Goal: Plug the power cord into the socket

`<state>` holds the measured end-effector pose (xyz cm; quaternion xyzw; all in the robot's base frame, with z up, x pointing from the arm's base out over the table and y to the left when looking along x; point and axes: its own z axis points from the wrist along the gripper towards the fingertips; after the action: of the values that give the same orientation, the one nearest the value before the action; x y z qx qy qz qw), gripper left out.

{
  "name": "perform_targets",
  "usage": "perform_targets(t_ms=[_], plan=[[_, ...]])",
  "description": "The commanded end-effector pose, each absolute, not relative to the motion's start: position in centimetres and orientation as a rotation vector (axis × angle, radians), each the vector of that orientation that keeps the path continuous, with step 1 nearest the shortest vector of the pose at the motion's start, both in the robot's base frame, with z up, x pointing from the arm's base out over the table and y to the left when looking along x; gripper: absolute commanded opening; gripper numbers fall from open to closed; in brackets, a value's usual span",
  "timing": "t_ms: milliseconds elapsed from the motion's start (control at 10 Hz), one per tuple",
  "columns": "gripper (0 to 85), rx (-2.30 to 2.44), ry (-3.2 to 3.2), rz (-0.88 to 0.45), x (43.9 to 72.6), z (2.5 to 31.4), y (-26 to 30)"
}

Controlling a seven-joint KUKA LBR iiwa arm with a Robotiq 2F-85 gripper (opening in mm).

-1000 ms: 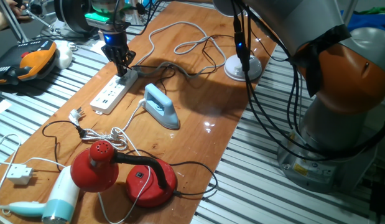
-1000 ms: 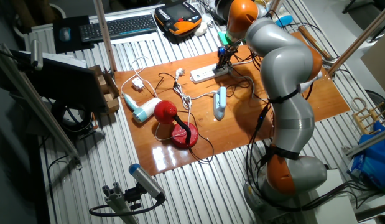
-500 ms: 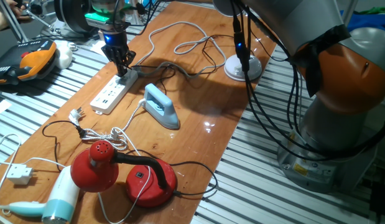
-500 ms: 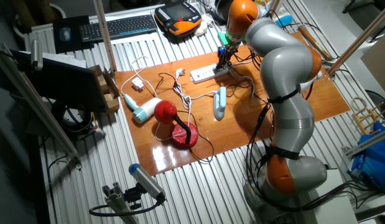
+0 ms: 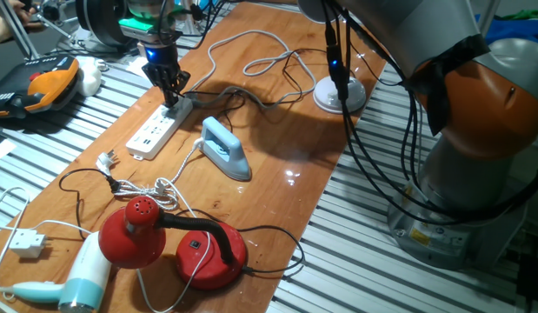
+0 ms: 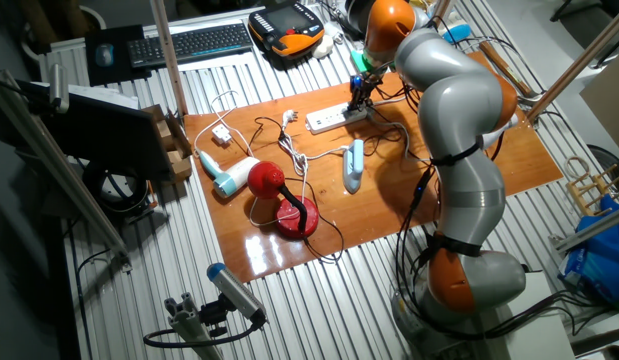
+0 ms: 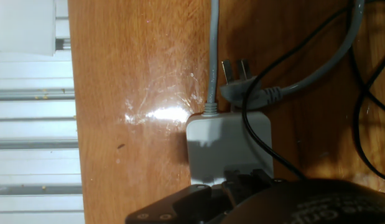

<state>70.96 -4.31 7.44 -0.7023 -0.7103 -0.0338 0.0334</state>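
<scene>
The socket, a long white power strip (image 5: 154, 132), lies on the wooden table near its far left edge; it also shows in the other fixed view (image 6: 334, 118). My gripper (image 5: 171, 97) stands upright over the strip's far end, shut on the small black plug of the power cord. The thin black cord (image 5: 223, 94) trails right from it across the table. In the hand view the strip's end (image 7: 226, 140) lies just ahead of the black plug (image 7: 242, 180), and the thin cord (image 7: 252, 138) crosses the strip. The outlet under the plug is hidden.
A grey cable's pronged plug (image 7: 239, 87) lies just beyond the strip's end. A light-blue iron (image 5: 225, 149) sits right of the strip. A red lamp (image 5: 173, 239), a hair dryer (image 5: 77, 278) and a small white plug block (image 5: 27, 243) lie nearer. A white lamp base (image 5: 340, 93) stands far right.
</scene>
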Motion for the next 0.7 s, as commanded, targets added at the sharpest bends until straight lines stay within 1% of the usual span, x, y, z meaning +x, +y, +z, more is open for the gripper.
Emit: perform_targets(t_ms=[0,600], plan=[[0.0,-2.160,-2.185,-0.104,70.93,7.42,-4.30],[0.0,-2.154,-2.186,-0.108,70.84,7.18,-4.29]])
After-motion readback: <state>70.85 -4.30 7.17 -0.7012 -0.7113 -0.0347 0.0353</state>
